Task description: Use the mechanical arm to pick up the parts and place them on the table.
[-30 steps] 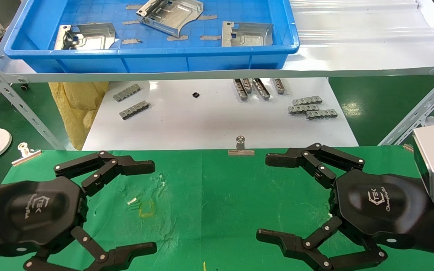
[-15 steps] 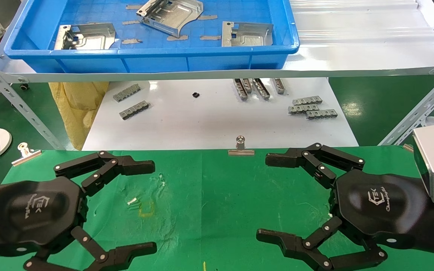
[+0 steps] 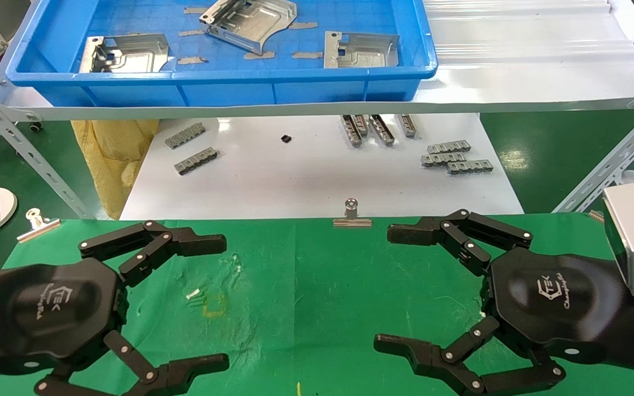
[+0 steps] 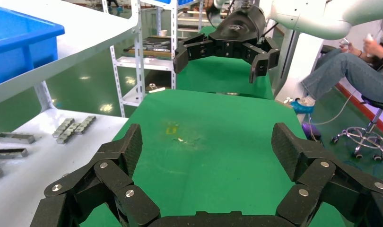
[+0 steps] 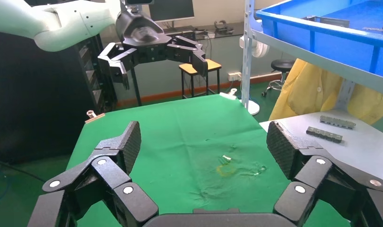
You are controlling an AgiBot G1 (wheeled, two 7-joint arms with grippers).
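Observation:
Three shiny silver parts lie in the blue tray on the upper shelf: one at the left, one tilted at the back middle, one at the right. My left gripper hovers open and empty over the green table at the near left. My right gripper hovers open and empty at the near right. Their jaws face each other. The left wrist view shows the right gripper across the cloth; the right wrist view shows the left gripper.
A white board below the shelf carries several small grey notched bars. Silver clips hold the cloth's far edge. A yellow mark sits on the cloth. Slanted shelf struts stand at both sides.

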